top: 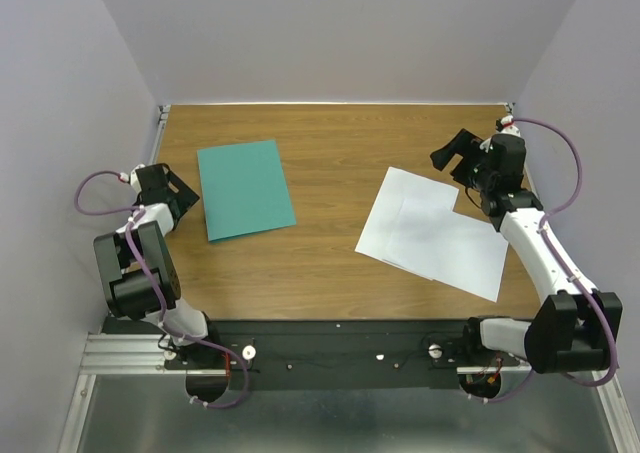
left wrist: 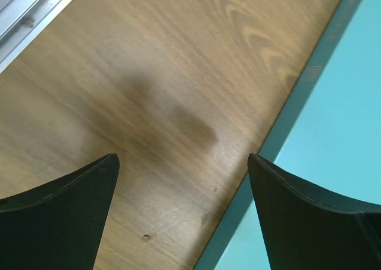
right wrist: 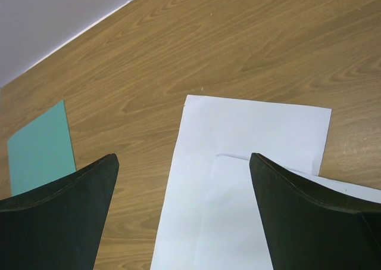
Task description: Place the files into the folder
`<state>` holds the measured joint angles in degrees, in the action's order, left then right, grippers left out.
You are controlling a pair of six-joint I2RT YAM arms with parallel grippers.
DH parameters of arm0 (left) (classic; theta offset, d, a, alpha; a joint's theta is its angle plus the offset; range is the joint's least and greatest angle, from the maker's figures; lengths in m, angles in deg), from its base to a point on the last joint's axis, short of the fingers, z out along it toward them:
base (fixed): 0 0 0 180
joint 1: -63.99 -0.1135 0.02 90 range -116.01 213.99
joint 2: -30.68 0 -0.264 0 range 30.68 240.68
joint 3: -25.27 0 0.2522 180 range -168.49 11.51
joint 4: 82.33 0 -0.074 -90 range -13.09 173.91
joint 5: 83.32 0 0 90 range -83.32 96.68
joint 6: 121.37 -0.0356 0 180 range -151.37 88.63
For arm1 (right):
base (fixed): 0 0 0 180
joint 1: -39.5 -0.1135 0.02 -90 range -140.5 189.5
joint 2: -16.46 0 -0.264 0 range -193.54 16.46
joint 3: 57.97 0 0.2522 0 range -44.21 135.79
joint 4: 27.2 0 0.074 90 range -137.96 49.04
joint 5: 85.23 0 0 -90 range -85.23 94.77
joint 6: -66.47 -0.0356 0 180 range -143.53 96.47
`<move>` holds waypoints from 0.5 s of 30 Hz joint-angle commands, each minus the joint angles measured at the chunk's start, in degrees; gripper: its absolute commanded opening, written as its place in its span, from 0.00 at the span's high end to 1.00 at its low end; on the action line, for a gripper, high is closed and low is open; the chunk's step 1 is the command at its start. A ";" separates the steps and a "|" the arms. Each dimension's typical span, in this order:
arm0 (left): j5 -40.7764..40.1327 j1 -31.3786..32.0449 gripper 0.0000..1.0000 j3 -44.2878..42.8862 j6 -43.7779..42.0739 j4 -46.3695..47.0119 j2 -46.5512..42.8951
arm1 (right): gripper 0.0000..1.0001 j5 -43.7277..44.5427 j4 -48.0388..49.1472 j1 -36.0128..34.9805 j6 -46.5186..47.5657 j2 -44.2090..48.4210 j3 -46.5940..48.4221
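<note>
A: So, biggest first. Table [top: 330, 273]: wood-grain top, smooth, with a slight sheen.

B: Folder [top: 245, 189]: teal, thin, a flat closed rectangle. It lies toward the far left corner, a little askew. Can't tell which side is the spine.

A: Files [top: 430, 235]: two white matte sheets, overlapped and skewed, flat by the right edge. Both are outside the folder and well apart from it.

B: Grippers?

A: Left gripper [top: 186, 197] sits close over bare wood just beside the folder's left edge, fingers spread wide, holding nothing. Right gripper [top: 449, 153] is above the files' far corner, fingers also spread, empty.

B: Step in hand, I'd judge, is either opening the cover or the first pinch on paper.

A: Agreed. The paper is limp and lies dead flat, so there's no lip to catch. Better to press one finger down and drag a corner until it buckles, then close gently, taking both together if the overlap allows. For the folder, slip a finger under the free edge, lift slowly, and keep it pinned open while the files slide in.
</note>
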<state>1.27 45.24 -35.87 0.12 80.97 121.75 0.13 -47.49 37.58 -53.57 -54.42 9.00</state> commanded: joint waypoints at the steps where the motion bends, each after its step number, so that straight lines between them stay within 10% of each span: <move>1: 6.71 -0.33 0.02 -1.41 -0.99 4.42 0.86 | 0.00 -0.89 1.69 0.07 0.34 -0.85 0.40; 11: 13.76 2.48 0.02 -5.27 -1.86 5.49 9.12 | 0.00 0.43 1.60 0.07 0.86 -1.37 0.23; 15: 13.94 5.82 0.26 -9.83 -2.13 3.73 13.34 | 0.00 0.25 1.69 0.15 0.86 -1.90 0.14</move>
<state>12.24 47.61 -41.68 -0.80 86.59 130.21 0.08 -46.88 37.58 -53.46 -55.27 9.00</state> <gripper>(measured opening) 0.897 0.998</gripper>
